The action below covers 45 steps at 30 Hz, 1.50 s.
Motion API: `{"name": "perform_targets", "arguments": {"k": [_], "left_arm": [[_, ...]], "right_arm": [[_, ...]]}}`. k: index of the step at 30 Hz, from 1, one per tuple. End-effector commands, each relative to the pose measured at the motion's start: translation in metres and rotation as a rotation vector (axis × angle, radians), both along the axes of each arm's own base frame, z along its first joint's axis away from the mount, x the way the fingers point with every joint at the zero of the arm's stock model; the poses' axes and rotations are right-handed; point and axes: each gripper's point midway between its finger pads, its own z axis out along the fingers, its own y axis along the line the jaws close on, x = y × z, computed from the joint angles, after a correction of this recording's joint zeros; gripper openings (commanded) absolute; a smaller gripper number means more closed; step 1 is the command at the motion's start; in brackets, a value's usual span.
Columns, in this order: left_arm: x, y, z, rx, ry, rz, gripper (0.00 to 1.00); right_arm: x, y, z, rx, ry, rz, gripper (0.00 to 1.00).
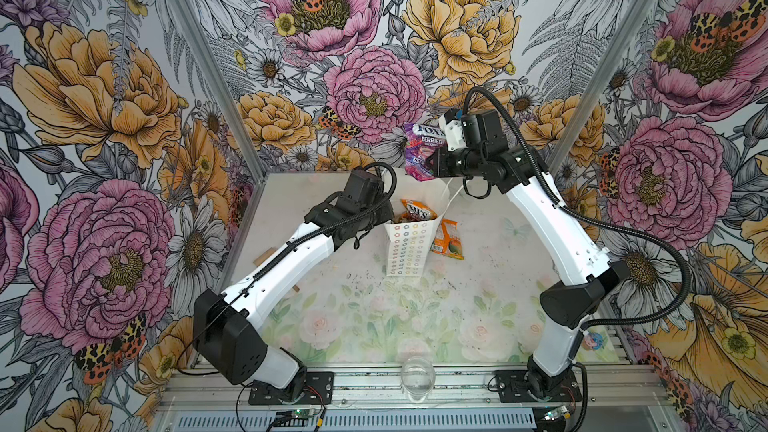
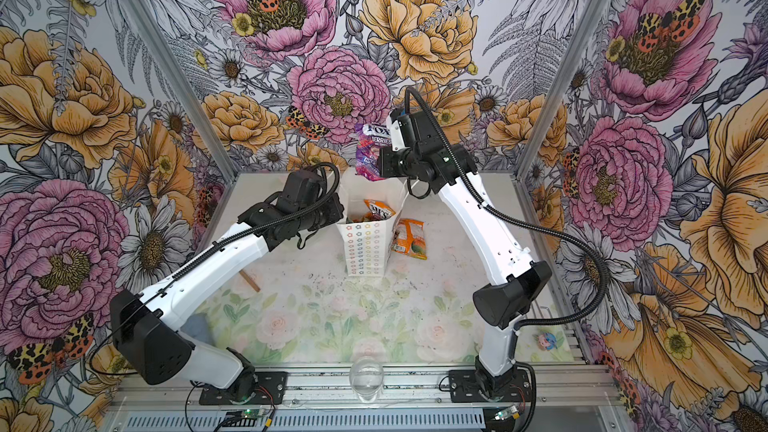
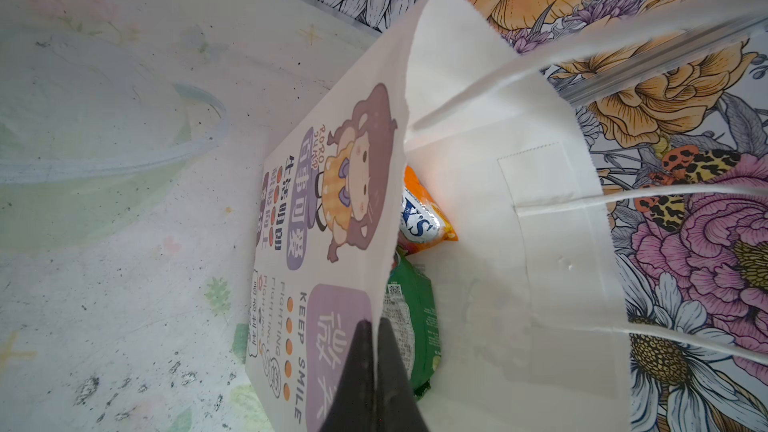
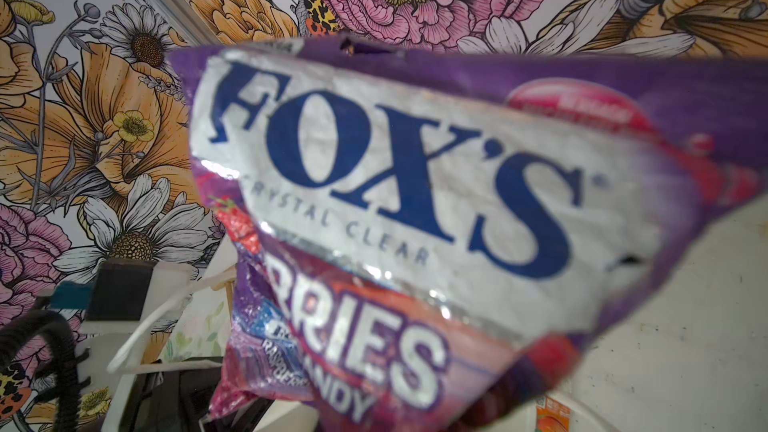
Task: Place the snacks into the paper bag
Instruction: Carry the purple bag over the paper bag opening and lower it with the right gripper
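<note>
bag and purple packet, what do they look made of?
bag: looks like matte white paper, given the serrated top edge, sharp folds and a glued patch inside the wall.
purple packet: probably thin metallized plastic film with a glossy finish. It has fine crinkles with bright glints and a silvery panel behind the lettering.

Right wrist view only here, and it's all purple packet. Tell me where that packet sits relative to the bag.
Observer: The purple packet, held by the right end effector, hangs above the far rim of the paper bag, not yet inside.
Operator: Report what steadies the bag.
Observer: The left end effector is shut on the bag's printed side wall at the rim.
Operator: Give me the contents.
Observer: An orange packet and a green packet lie inside.
</note>
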Motion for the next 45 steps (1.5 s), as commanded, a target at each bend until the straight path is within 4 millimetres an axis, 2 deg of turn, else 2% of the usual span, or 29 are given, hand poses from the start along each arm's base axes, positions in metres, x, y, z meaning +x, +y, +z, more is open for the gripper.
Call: {"name": "perform_targets", "arguments": {"k": [1,9,13,29,45], "left_arm": [[0.005,-0.008,0.025,-0.046,-0.07,-0.02,0.0],[0.005,-0.009,0.024,-0.048,-0.071,-0.021,0.0],[0.006,-0.009,0.023,-0.048,-0.072,-0.021,0.0],[0.006,-0.009,0.023,-0.052,-0.068,-0.02,0.0],[0.005,-0.011,0.023,-0.053,-0.07,-0.024,0.0]], "right_arm": [[-0.002,0.005,0.009,0.005,-0.036,0.003,0.0],[-0.011,0.008,-0.029,-0.08,0.043,-0.006,0.0],[-0.015,0.01,-0.04,-0.094,0.069,-0.003,0.0],[-0.037,0.009,-0.067,-0.128,0.152,0.011,0.0],[-0.061,0.012,-0.081,-0.159,0.25,0.0,0.0]]}}
